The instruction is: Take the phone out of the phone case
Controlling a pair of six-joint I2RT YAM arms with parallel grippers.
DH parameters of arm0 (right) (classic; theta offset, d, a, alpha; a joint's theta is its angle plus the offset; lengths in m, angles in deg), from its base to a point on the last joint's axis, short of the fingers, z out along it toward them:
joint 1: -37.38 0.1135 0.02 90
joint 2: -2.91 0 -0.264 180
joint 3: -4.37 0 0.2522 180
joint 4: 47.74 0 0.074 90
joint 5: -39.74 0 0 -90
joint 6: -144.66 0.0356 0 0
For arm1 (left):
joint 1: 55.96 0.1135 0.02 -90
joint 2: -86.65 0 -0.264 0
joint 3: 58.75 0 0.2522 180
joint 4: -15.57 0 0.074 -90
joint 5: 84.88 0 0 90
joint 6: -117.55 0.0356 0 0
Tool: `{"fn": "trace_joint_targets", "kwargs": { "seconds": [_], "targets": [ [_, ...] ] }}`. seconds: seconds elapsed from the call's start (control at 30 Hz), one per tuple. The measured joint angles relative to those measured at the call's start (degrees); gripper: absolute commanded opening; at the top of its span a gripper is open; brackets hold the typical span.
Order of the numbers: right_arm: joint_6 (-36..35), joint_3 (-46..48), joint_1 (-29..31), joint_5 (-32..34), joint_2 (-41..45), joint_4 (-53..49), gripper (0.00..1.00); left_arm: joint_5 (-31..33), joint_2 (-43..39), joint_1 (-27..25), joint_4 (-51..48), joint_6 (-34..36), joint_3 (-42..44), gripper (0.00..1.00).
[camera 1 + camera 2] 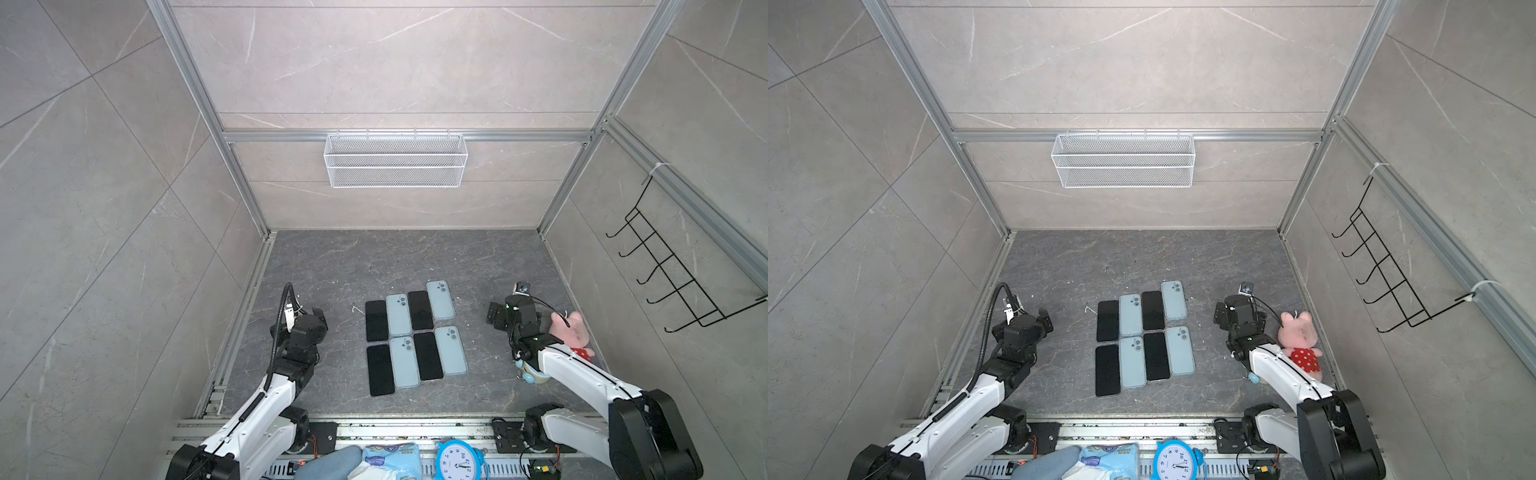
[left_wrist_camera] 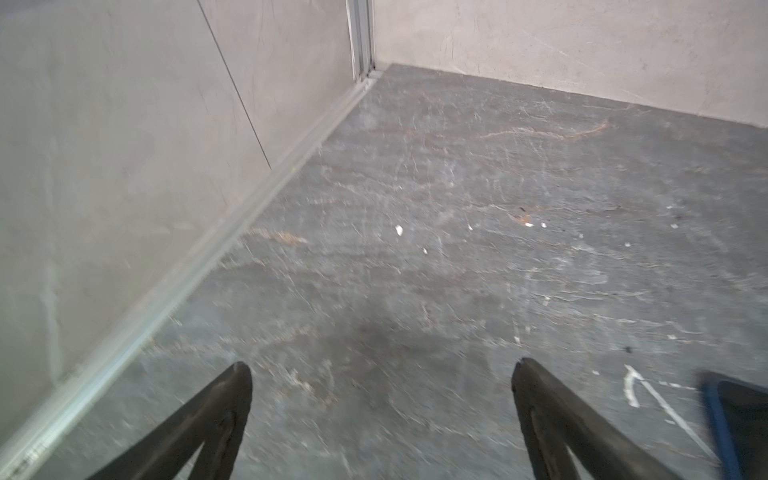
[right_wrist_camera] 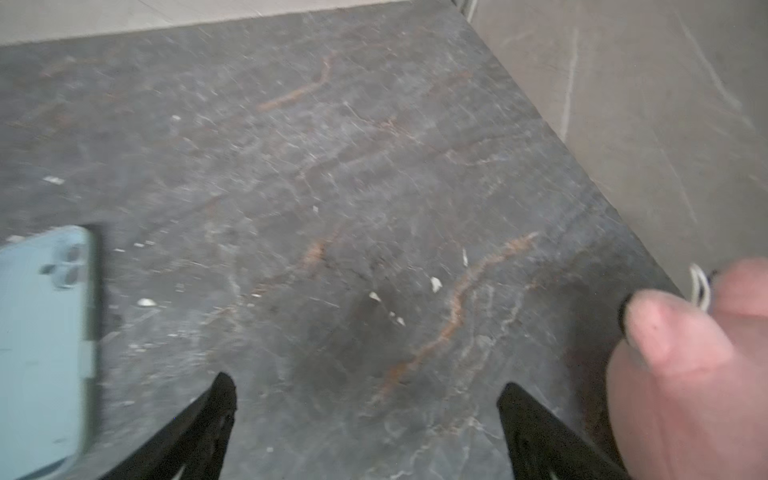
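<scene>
Squarely between left tool (image 2: 380, 368) and right tool (image 3: 365, 380): phones (image 1: 428, 355).

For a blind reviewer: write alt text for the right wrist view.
Two black fingers stand wide apart over the dark marbled table, holding nothing. A pale blue phone back with camera lenses lies to one side, a pink plush toy to the other.

In the middle of the tabletop (image 1: 415, 257) we find two rows of four, phones (image 1: 376, 321) and phone cases (image 1: 399, 315) alternating (side by side, nearly touching). The left gripper (image 2: 382, 363) sits left of them, the right gripper (image 3: 366, 381) to their right, with a plush toy (image 1: 571, 328) beyond it.
</scene>
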Motion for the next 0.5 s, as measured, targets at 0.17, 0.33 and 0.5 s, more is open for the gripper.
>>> {"fn": "trace_joint_targets", "kwargs": {
  "seconds": [0.17, 0.33, 0.5],
  "targets": [
    [-4.4, 2.7, -1.1, 2.4, -8.5, 17.4, 1.00, -8.8, 9.6, 8.4, 19.6, 7.5, 4.4, 1.00],
    [-8.1, 2.0, -3.8, -1.9, -15.6, 29.5, 1.00, -20.5, 33.6, 17.7, 36.8, 9.6, 5.7, 1.00],
    [-8.2, 0.9, -6.5, -5.7, -16.3, 31.4, 1.00, -28.0, 36.5, 18.4, 34.1, 10.4, -2.3, 1.00]
  ]
}}
